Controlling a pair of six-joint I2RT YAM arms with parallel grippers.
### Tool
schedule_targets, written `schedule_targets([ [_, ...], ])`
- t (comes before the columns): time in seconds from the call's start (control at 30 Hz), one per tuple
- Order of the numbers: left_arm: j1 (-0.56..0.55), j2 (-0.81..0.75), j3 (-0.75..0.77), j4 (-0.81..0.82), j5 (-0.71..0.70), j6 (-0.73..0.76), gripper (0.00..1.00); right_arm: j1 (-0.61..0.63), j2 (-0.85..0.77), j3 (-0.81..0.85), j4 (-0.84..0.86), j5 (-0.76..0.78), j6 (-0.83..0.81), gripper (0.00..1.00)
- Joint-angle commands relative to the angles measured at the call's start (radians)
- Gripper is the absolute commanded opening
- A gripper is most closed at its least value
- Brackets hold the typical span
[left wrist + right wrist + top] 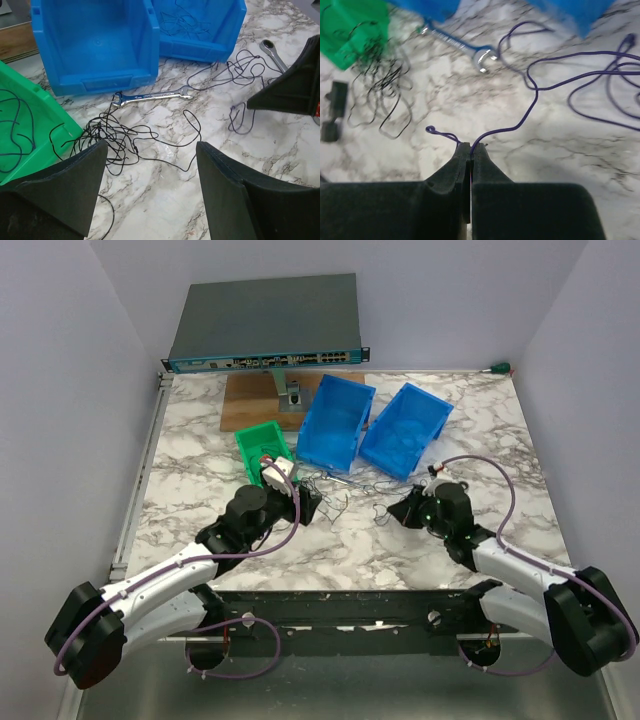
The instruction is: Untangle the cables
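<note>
Blue cable (536, 97) seemingly pinched between the closed right fingers (450, 175).

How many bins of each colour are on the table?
Blue bins: 2
Green bin: 1
Total: 3

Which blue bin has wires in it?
The right blue bin: a dark tangle lies inside. The left blue bin shows none.
</note>
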Motion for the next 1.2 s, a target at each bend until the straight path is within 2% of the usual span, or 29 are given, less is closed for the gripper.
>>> schedule_targets([
  [0.0,-0.006,0.013,-0.014,0.064,0.044,0.025,0.74,0.003,-0.048,-0.088,0.259,-0.322,-0.015,0.01],
  [0.2,-0.006,0.04,-0.007,0.09,0.121,0.039,0.74,0.007,-0.115,-0.146,0.425,-0.463,0.028,0.01],
  [0.47,-0.006,0.094,0.025,0.09,0.216,0.046,0.74,0.007,-0.272,-0.204,0.452,-0.456,0.036,0.01],
  [0.87,-0.008,0.118,0.042,0.084,0.291,0.046,0.74,0.007,-0.349,-0.113,0.33,-0.427,0.04,0.01],
  [1.17,-0.012,0.15,0.061,0.081,0.326,0.045,0.73,0.007,-0.369,0.136,0.102,-0.385,0.052,0.01],
])
